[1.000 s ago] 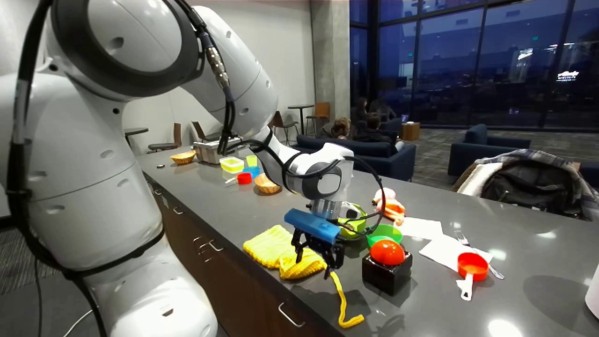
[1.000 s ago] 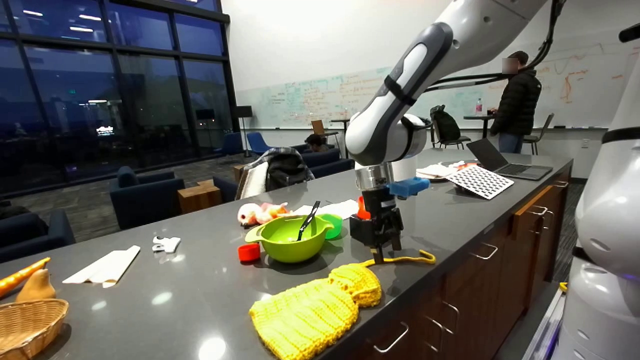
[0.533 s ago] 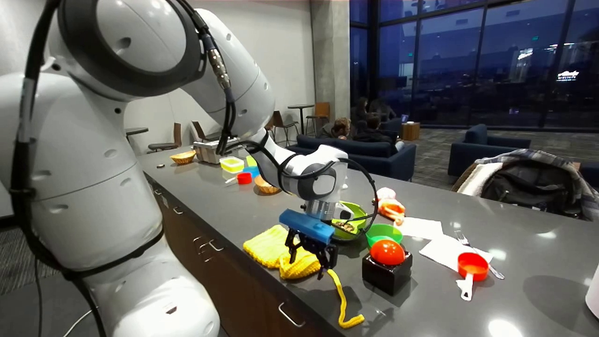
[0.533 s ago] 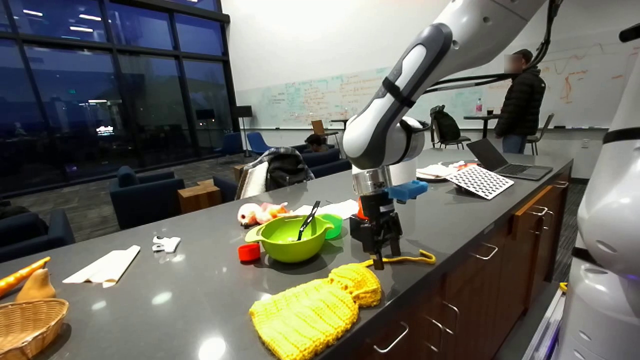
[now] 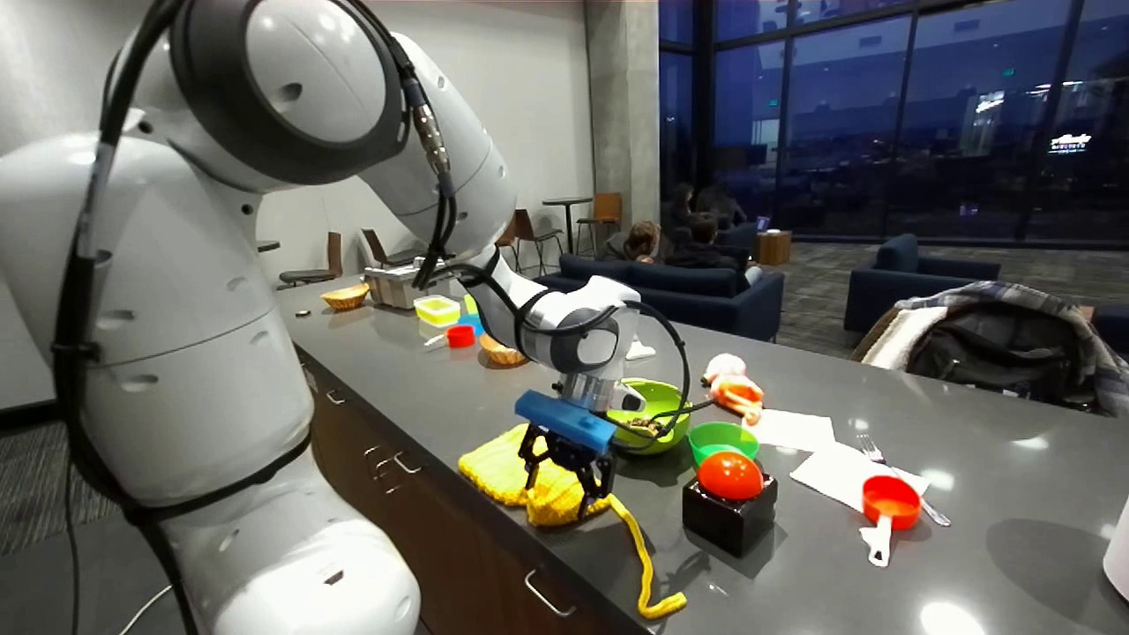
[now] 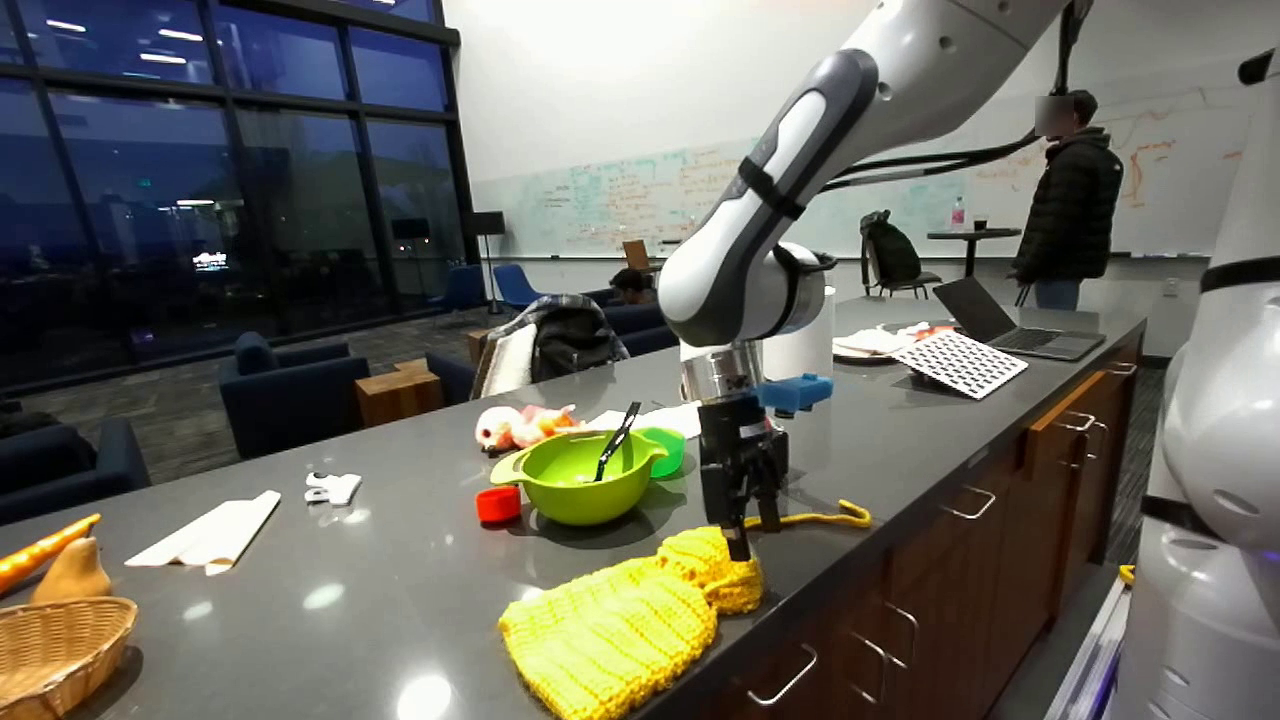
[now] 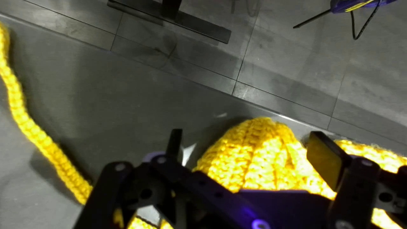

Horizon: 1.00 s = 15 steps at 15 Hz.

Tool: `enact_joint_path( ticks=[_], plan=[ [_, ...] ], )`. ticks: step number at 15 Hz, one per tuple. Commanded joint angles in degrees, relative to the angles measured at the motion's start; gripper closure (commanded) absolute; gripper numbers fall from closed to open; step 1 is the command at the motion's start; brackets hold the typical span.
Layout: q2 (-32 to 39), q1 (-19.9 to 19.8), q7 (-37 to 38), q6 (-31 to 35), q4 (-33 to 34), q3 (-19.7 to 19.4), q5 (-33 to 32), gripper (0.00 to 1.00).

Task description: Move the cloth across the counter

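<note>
The cloth is a yellow knitted piece, flat and broad at one end and bunched at the other, in both exterior views [image 5: 496, 467] [image 6: 615, 635]. A yellow cord [image 5: 648, 573] trails from its bunched end along the counter [image 6: 380, 560]. My gripper [image 5: 558, 496] is open and empty, pointing down over the bunched end. In an exterior view the gripper [image 6: 753, 540] has one fingertip in front of the bunch. In the wrist view the gripper [image 7: 248, 139] has its fingers wide apart, with the bunched cloth [image 7: 251, 152] between them. Whether a finger touches cloth, I cannot tell.
A green bowl [image 6: 590, 490] with a black-handled utensil stands close to the cloth. A small green bowl [image 5: 723, 441] and a black box [image 5: 730, 525] with a red dome [image 5: 730, 476] stand beside it. The counter's front edge [image 7: 203, 86] runs close by the cloth.
My gripper has moved from above the cord to above the bunched end of the cloth, and a little lower. The cloth has not moved. The fingers stay open.
</note>
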Motion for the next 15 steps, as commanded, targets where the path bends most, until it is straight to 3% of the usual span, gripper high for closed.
enact_joint_path(
  ticks=[1, 8, 9, 11, 15],
  plan=[
    [4.07, 0.14, -2.74, -1.13, 4.05, 0.62, 0.80, 0.00],
    [9.35, -1.04, -8.89, -1.57, 8.72, 1.33, 2.53, 0.00],
    [9.61, -1.26, -9.80, -1.56, 9.00, 1.37, 2.77, 0.25],
    [9.78, -1.76, -11.17, -1.56, 9.33, 1.35, 2.76, 0.32],
    [8.84, -2.55, -12.98, -1.34, 9.26, 1.29, 2.46, 0.63]
  ],
)
